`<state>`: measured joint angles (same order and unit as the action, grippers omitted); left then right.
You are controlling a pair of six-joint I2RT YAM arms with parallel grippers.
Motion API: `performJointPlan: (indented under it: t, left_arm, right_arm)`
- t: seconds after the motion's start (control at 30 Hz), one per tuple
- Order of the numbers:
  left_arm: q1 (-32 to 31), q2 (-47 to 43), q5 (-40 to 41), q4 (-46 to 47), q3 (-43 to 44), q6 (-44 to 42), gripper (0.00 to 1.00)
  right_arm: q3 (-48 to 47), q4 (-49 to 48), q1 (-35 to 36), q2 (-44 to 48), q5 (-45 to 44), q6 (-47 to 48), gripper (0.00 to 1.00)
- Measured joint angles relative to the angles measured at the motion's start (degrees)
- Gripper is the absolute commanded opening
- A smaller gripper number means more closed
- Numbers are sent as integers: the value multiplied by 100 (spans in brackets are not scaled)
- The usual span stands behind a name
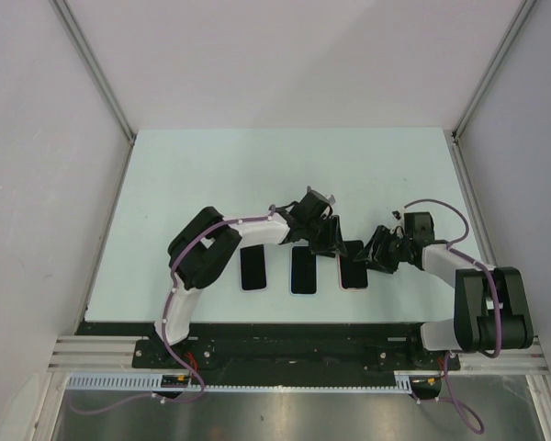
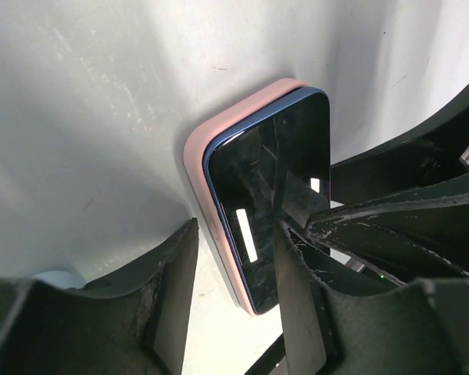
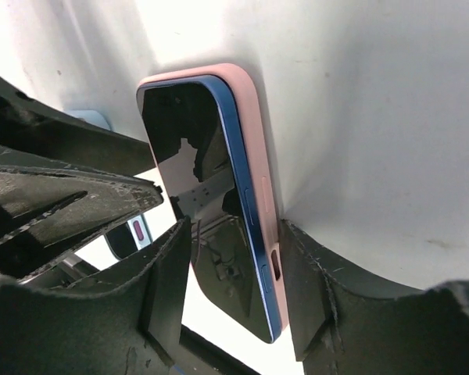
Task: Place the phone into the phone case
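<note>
Pale tabletop point(image 1: 202, 175) stretches between plain grey walls, with both arm bases bolted at its near edge. Just beyond them three handsets lie in a row: a left dark phone point(image 1: 253, 268), a middle dark phone point(image 1: 304, 270), and on the right the phone point(image 1: 353, 272), screen up, lying in the pink phone case point(image 2: 197, 156). Its blue frame stands proud of the case along one long side, so it is not fully seated. The left gripper point(image 2: 236, 234) reaches in from the phone's left with jaws partly open, one finger over the glass, the other outside the case with bare table showing between them. The right gripper point(image 3: 236, 234) comes in from the right, jaws likewise partly open, straddling the case's long edge. Neither is clamped on anything.
</note>
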<state>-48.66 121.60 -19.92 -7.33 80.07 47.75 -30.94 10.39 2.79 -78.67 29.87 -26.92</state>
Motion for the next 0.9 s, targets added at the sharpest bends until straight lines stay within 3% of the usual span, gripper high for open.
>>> performJointPlan:
  t: [0.2, 0.47, 0.9]
  left_arm:
    - [4, 17, -70, 42, -9, -4, 40]
    - [157, 17, -352, 387, -286, 87, 28]
    - [199, 17, -612, 619, -433, 142, 26]
  right_arm:
    - [79, -372, -52, -83, 286, -48, 57]
    - [479, -1580, -551, -492, 1384, -503, 57]
    - [807, -2540, -686, -625, 2162, -968, 50]
